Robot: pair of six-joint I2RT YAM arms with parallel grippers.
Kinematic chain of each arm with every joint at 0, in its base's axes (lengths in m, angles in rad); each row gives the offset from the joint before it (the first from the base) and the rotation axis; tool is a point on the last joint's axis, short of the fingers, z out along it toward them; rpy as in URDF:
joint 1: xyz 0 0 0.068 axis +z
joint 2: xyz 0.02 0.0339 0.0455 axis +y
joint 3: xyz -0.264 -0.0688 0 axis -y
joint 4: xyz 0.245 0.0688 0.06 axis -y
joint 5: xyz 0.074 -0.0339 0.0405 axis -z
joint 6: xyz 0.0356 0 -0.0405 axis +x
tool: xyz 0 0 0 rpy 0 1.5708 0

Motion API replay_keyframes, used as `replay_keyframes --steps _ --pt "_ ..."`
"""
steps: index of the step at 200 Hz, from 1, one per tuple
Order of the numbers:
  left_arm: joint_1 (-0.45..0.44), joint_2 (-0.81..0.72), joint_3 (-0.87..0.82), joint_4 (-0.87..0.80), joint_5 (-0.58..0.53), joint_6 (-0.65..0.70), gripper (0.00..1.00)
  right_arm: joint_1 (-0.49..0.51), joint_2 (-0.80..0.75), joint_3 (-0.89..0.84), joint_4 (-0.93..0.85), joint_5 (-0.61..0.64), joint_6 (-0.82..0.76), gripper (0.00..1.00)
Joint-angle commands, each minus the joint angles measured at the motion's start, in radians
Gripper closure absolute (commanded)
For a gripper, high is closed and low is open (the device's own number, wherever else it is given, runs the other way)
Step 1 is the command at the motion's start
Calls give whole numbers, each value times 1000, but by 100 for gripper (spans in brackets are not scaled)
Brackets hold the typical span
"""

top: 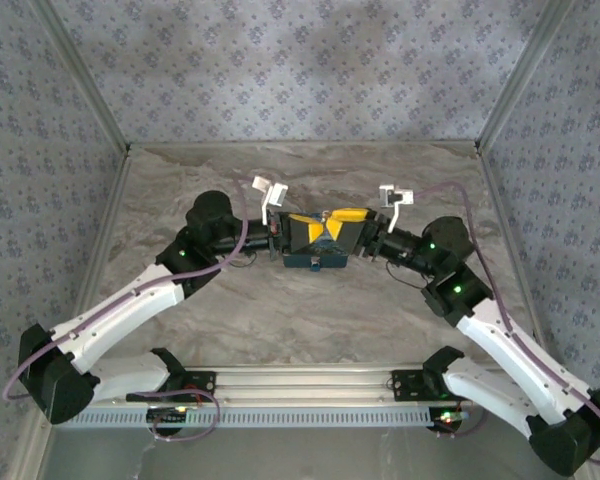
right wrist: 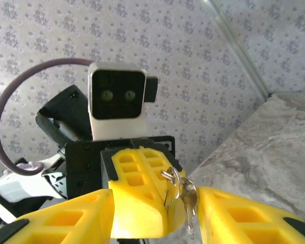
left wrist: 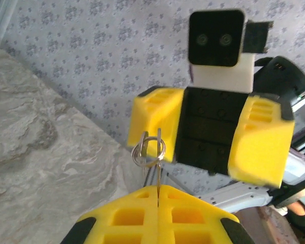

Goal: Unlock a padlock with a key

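Over marble table (top: 310, 310), left pincer (left wrist: 157, 194) clamps key (right wrist: 190, 201).

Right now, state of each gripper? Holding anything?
Left gripper: closed on the key.
Right gripper: open, holding nothing.
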Motion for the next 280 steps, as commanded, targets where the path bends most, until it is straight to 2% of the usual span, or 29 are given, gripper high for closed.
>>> replay_keyframes --steps 1,25,49,63,75,100,113,133,183,280 --pt "-2 14 75 -186 -16 85 100 -48 -44 -9 -73 22 -26 50" --pt "9 42 144 -363 3 139 100 -101 -66 11 -206 33 -73 50" --pt "21 121 265 -638 13 215 100 -141 -52 48 -379 38 -176 52" --pt "27 182 330 -788 32 254 100 -161 -28 63 -438 2 -205 52" --pt "28 213 348 -843 63 271 100 -170 -4 65 -453 -39 -223 53" --pt "25 228 342 -855 121 276 100 -173 44 35 -393 -185 -218 53" --pt "25 233 353 -876 124 287 100 -163 51 16 -366 -211 -213 51" --pt "21 243 370 -917 133 302 100 -135 53 20 -404 -170 -251 46" --pt "18 269 415 -973 143 334 100 -57 86 57 -527 -79 -350 48" --pt "4 279 415 -961 149 330 100 33 125 107 -547 21 -401 48"
